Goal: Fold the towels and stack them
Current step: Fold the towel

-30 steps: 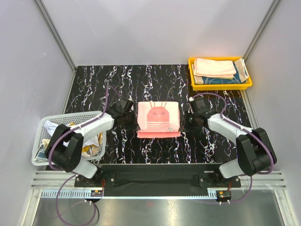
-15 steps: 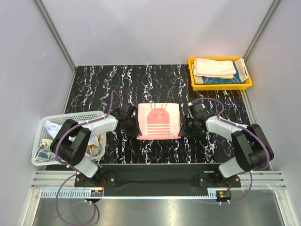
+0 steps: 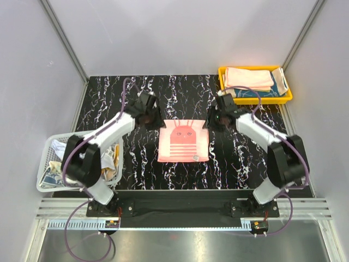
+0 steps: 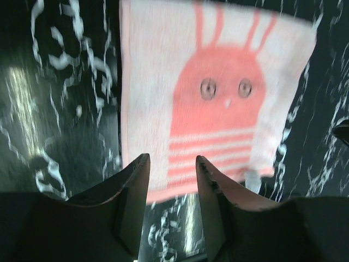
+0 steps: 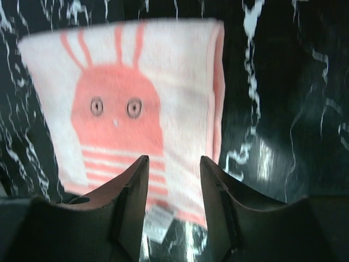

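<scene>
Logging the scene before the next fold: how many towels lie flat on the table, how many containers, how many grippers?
Towels flat on the table: 1, the pink towel
Containers: 2, the yellow tray and the white basket
Grippers: 2, left gripper and right gripper, both open
Total: 5

A black surface (image 3: 109, 98) veined with white marbling fills the middle of the frame, closed in by plain pale-grey walls (image 3: 180, 33) at left, right and back, which meet at slanting aluminium struts (image 3: 62, 38) in the upper corners. Along the bottom edge runs a ribbed metal rail (image 3: 54, 210) above a dull steel sheet (image 3: 185, 243). The light is soft and even.
</scene>
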Tool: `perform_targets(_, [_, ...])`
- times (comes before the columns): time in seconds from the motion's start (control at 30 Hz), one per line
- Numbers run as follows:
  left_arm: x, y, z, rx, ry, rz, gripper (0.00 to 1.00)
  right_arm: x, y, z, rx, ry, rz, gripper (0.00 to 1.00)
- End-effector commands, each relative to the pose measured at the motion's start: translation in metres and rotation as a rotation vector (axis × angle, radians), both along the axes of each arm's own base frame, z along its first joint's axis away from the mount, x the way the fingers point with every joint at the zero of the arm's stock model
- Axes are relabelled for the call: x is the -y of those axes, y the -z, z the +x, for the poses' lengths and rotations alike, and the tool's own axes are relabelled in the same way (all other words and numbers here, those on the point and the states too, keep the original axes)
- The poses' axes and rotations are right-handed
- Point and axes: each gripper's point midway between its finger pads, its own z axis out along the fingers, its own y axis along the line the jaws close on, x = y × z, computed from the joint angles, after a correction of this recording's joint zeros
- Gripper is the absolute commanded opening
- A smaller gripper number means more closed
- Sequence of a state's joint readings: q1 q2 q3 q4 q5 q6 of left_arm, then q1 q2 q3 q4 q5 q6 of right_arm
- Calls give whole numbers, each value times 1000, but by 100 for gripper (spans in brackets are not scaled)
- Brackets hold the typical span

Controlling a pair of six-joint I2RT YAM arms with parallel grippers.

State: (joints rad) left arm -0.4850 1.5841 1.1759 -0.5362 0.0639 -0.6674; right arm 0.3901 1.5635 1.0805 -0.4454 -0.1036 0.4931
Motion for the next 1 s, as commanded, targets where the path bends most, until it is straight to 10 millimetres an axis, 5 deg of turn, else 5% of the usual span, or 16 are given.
perform_targets(0.0, [-9,13,47,28,-29,71,43,9,15,42,19,46,-75,49])
perform_targets(0.27, [-24,65,98,-11,-21,152,42,10,56,98,-16,72,-170,49])
perform_targets(0.5, [-30,88,109,-41,-32,180,43,18,64,106,-18,94,-227,50])
perform_targets(0.97, [-15,93,117,-29,-31,99,44,19,75,116,-7,82,-259,42])
